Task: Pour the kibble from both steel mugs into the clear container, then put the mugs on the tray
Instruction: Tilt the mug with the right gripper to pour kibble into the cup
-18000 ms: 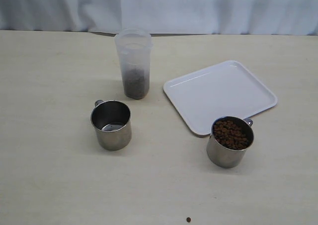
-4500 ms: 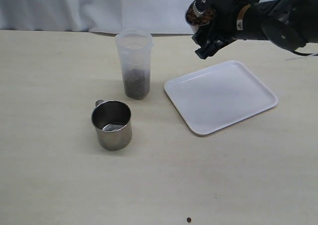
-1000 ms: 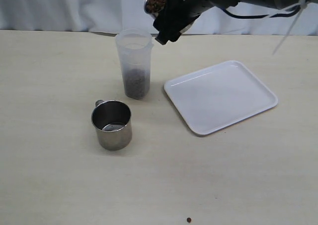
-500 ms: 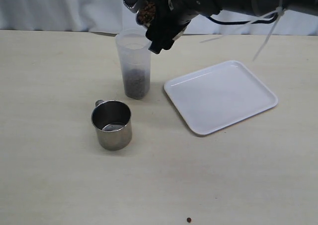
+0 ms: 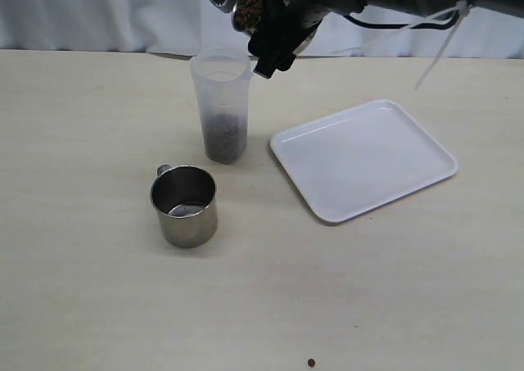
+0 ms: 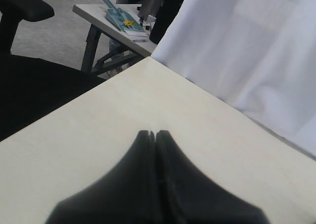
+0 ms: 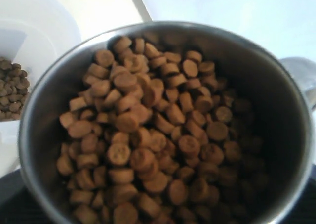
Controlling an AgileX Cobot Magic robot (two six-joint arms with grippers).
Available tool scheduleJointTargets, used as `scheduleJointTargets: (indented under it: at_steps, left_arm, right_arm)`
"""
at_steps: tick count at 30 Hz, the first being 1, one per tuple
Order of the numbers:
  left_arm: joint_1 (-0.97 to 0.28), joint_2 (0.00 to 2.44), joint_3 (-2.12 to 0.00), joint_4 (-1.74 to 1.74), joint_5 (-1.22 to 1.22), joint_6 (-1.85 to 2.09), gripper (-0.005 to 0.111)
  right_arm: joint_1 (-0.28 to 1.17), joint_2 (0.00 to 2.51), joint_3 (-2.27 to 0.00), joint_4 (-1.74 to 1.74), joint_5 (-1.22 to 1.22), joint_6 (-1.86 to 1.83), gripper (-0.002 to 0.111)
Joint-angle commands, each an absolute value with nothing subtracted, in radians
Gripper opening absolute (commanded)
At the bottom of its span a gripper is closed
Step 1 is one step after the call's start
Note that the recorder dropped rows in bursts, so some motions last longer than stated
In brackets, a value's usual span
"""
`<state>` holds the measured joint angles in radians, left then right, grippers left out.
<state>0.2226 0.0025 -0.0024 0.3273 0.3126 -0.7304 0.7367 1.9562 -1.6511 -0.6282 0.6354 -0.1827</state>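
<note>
The right gripper (image 5: 277,33) is clamped around the full steel mug (image 5: 246,7), holding it tilted in the air just above and slightly to the tray side of the clear container (image 5: 221,101), which stands upright on the table (image 5: 82,142) with a dark layer of pellets in its lower part. In the right wrist view the kibble (image 7: 138,135) is below the brim and banked toward the low side of the mug, with the container's pale rim just beside that edge. The step in hand looks like the second pour, and the mouth is narrow, so the mug's lip should sit over the middle of the opening before the tilt deepens. A slow roll of the wrist would let the pellets run in a thin stream rather than slump out together; a stray pellet (image 5: 310,362) on the near table shows how easily they escape. The empty steel mug (image 5: 183,205) stands near the container, well apart from the bare tray (image 5: 364,158). The left gripper (image 6: 156,135) is pinched closed on nothing, hovering over a table corner.
</note>
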Motion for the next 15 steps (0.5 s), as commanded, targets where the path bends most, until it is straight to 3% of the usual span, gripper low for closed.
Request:
scheduleJointTargets:
  at_steps: [1,15]
  left_arm:
    - [0.22,0.0,0.0,0.332,0.309,-0.734,0.0]
    - [0.22,0.0,0.0,0.332,0.309,-0.734,0.0]
  right_arm:
    - [0.736,1.947,-1.674,-0.645,0.627,-0.192,0.005]
    - [0.742,1.968,-1.674,-0.656,0.656,-0.222,0.005]
